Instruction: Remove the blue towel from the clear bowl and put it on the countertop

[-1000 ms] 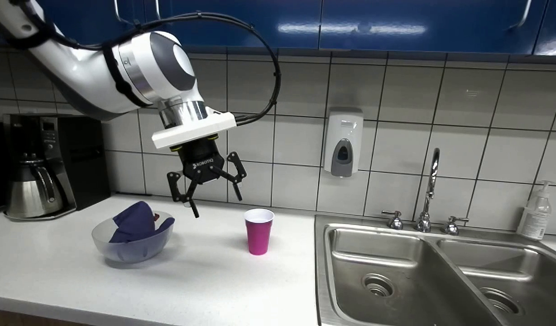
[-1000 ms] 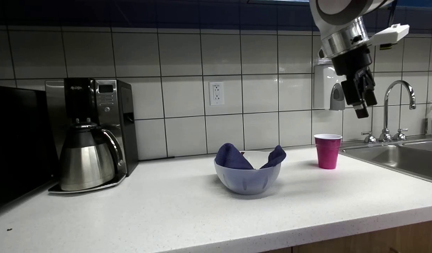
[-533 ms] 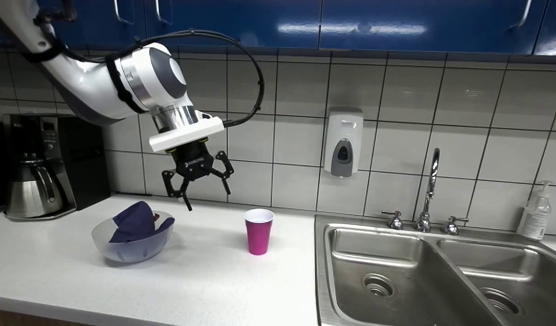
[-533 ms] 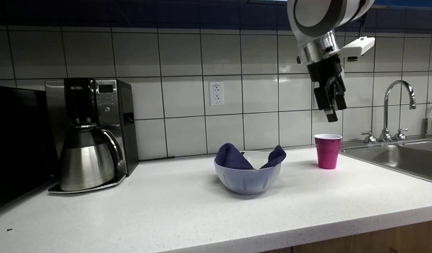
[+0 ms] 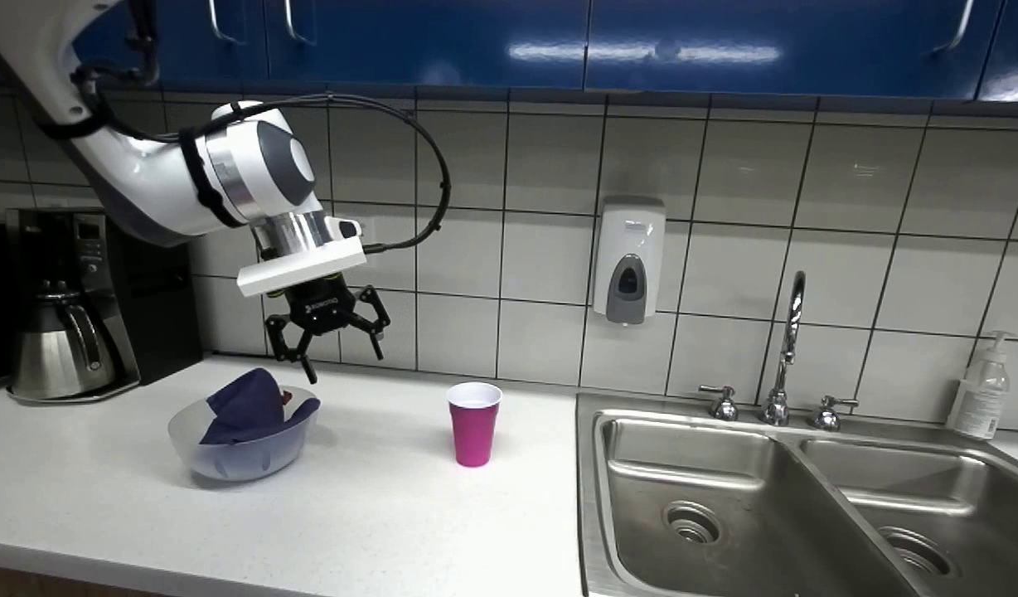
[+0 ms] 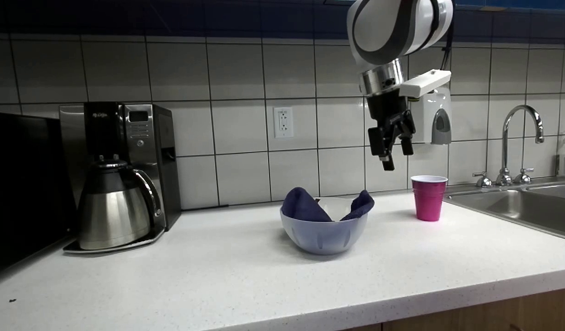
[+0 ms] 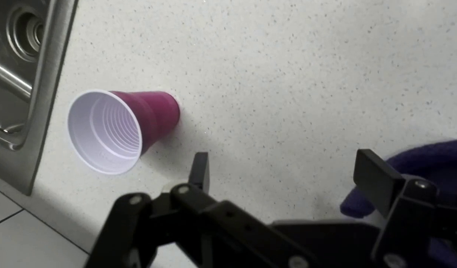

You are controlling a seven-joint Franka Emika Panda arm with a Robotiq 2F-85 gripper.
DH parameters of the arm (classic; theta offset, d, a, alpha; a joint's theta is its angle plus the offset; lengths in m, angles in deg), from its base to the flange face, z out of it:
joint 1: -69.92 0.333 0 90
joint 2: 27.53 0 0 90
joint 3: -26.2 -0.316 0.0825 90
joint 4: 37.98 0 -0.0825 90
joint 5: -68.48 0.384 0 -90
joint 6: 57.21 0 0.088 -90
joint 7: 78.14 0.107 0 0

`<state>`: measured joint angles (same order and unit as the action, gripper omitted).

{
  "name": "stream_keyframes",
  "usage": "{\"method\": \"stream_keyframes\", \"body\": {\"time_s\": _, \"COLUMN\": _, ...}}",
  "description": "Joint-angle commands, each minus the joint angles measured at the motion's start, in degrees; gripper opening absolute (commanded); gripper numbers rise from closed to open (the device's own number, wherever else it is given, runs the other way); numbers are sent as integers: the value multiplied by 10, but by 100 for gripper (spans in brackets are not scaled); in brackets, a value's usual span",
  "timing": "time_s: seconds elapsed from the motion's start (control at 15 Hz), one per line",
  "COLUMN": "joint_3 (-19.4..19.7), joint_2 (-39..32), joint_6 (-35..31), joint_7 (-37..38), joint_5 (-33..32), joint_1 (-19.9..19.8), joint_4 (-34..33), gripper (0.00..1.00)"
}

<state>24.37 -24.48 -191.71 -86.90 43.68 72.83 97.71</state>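
A dark blue towel (image 5: 248,408) lies bunched in a clear, bluish bowl (image 5: 252,460). Parts of the towel (image 6: 305,207) stick up past the rim of the bowl (image 6: 324,236) on two sides. In the wrist view the towel (image 7: 433,158) shows at the right edge, partly behind a finger. My gripper (image 5: 346,366) is open and empty, tilted, above the counter. In an exterior view the gripper (image 6: 397,158) hangs above and to the right of the bowl, touching nothing. In the wrist view the gripper (image 7: 284,163) has its jaws wide apart over the white countertop (image 7: 288,74).
A pink cup (image 5: 473,427) stands upright between the bowl and the steel sink (image 5: 588,497). The cup (image 7: 157,111) is at the left in the wrist view. A coffee maker (image 6: 165,161) stands at the back left. A small red thing (image 5: 286,397) shows in the bowl.
The arm and open gripper have moved left and somewhat down in both exterior views, closer to the bowl. The towel, bowl and cup have not moved.
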Motion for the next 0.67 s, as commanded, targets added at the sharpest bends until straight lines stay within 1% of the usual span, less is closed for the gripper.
{"method": "stream_keyframes", "body": {"time_s": 0.0, "joint_3": -14, "joint_2": -25, "joint_6": -29, "joint_7": 37, "joint_5": 21, "joint_1": 9, "joint_4": -24, "gripper": 100}}
{"method": "stream_keyframes", "body": {"time_s": 0.27, "joint_3": -26, "joint_2": -52, "joint_6": -69, "joint_7": 65, "joint_5": 20, "joint_1": 23, "joint_4": -40, "gripper": 100}}
{"method": "stream_keyframes", "body": {"time_s": 0.6, "joint_3": -38, "joint_2": -84, "joint_6": -91, "joint_7": 87, "joint_5": 28, "joint_1": 42, "joint_4": -59, "gripper": 100}}
